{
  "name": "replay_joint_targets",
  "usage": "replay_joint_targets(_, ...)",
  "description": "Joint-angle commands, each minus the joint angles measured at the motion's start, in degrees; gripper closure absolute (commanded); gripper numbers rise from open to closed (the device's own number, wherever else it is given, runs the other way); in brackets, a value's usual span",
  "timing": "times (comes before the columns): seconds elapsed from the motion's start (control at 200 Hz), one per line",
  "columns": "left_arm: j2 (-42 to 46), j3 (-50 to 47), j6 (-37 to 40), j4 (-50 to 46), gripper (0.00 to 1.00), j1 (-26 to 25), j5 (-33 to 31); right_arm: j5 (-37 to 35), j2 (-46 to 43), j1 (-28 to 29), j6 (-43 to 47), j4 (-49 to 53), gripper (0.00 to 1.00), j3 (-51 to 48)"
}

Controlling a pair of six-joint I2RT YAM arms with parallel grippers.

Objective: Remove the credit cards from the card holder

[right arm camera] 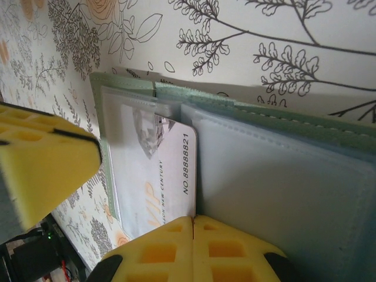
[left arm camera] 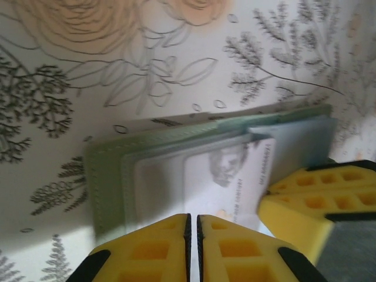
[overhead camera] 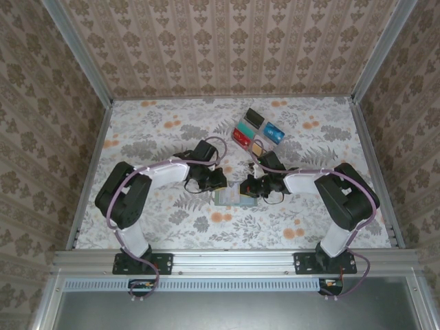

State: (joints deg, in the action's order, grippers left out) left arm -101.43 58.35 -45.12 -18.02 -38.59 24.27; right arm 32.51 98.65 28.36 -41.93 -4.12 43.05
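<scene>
Whitish credit card (right arm camera: 155,176) is lodged in the opened card holder (right arm camera: 276,123) on the table (right arm camera: 294,35) | long axis is aimed at right gripper (right arm camera: 193,229), nearest | left gripper (left arm camera: 193,226) is slightly open and right is pressed nearly closed; grip on card cannot be told.

Bright, even light; wrist views soft, blurred up close; faint shadows.

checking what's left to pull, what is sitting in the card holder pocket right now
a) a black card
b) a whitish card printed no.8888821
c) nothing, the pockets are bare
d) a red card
b: the right wrist view shows a whitish card printed NO.8888821 tucked into a clear pocket of the open card holder.
</scene>
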Motion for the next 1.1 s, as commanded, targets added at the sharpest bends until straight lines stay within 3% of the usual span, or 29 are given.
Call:
replay_joint_targets(0.0,-1.7,-0.9,-0.9,-2.0,0.87,0.0,-2.0,1.1,1.7,-0.4,0.7,0.0,0.92,0.1)
replay_joint_targets(0.24,-4.1,-1.1,-0.1,-2.9,0.87,-0.4,-1.9,1.7,2.7,-0.3,-0.1,-1.5,0.77,0.4)
replay_joint_targets(0.455,-5.0,-2.0,0.5,-3.2,0.87,-0.4,-1.9,3.2,4.8,-0.2,-2.0,-5.3,0.75,0.7)
replay_joint_targets(0.605,-4.9,-2.0,0.6,-3.2,0.87,-0.3,-1.9,3.7,5.2,-0.3,-3.2,-7.9,0.80,0.2)
replay_joint_targets(0.78,-4.0,-2.2,0.9,-3.0,0.87,0.7,-1.6,1.9,2.2,-1.2,-2.4,-6.6,0.97,-1.3)
replay_joint_targets(1.095,-2.1,-0.9,1.2,-1.5,0.79,2.2,0.9,-3.5,-9.1,-4.9,5.5,5.6,1.00,-3.4)
